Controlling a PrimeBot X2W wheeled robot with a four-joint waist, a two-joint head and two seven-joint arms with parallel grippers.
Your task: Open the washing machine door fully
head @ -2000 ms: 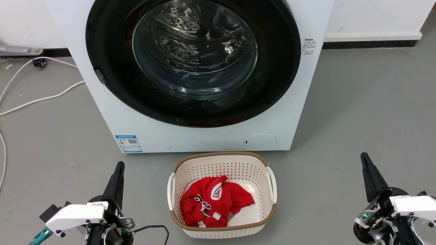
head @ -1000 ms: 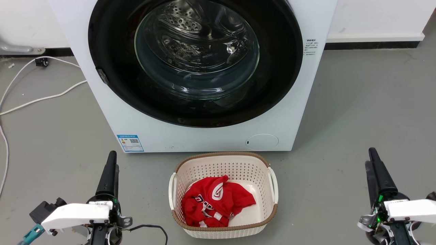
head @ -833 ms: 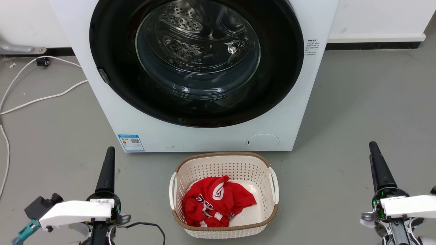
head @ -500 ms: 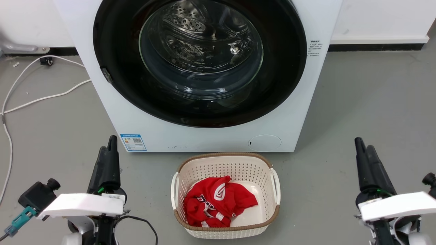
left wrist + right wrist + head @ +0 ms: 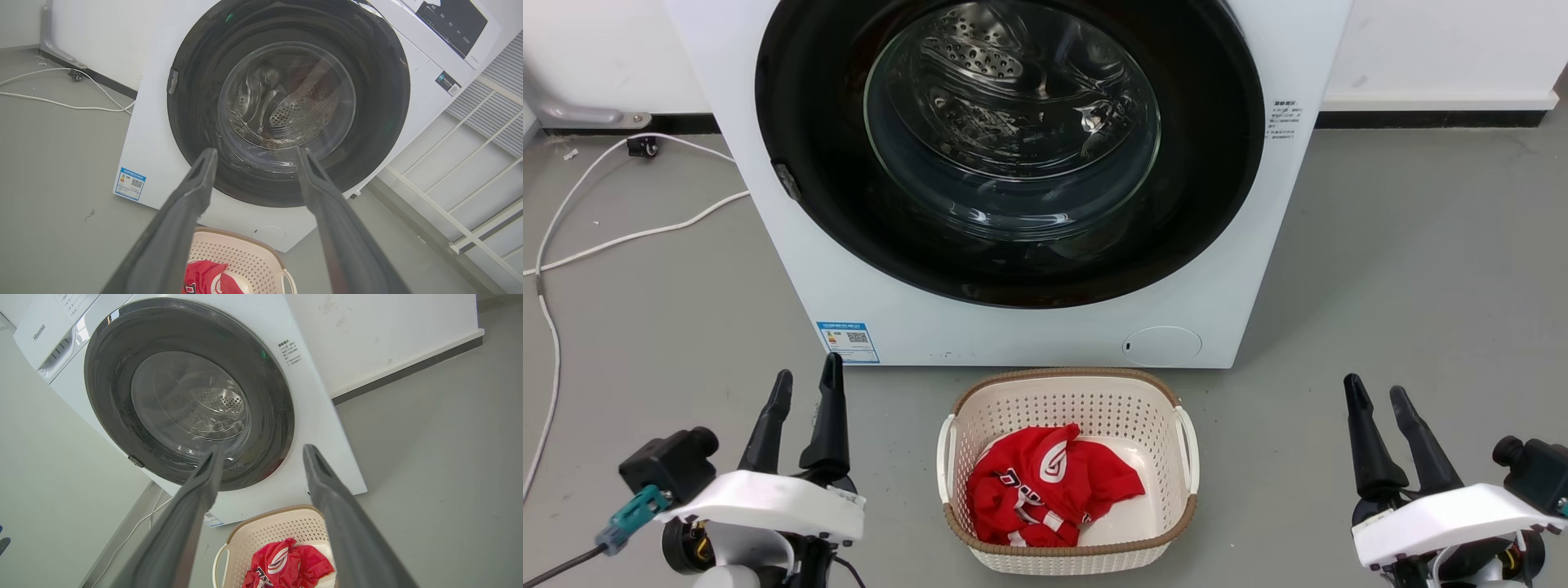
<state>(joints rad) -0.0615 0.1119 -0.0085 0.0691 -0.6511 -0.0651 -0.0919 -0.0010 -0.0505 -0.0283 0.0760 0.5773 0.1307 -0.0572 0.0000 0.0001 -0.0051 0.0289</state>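
While the washing machine door sits shut and flat on the front of the white washing machine, it fills the top middle of the head view. It is a big round shiny black ring with a clear glass bowl in its middle. Through the glass you can see the metal drum with its little holes.

The left fingers are at the lower left of the head view. They point up, they stand a little way apart, and they hold nothing. The right fingers are at the lower right. They stand a little apart too, and they hold nothing. Both pairs are well apart from the door.

In the left wrist view the door is in the upper middle. In the right wrist view it is in the upper left.

A white basket stands on the grey floor just in front of the machine, at the bottom middle. A red cloth lies in it. White cables lie on the floor at the left. A small blue sticker is low on the machine's front, at its left side.
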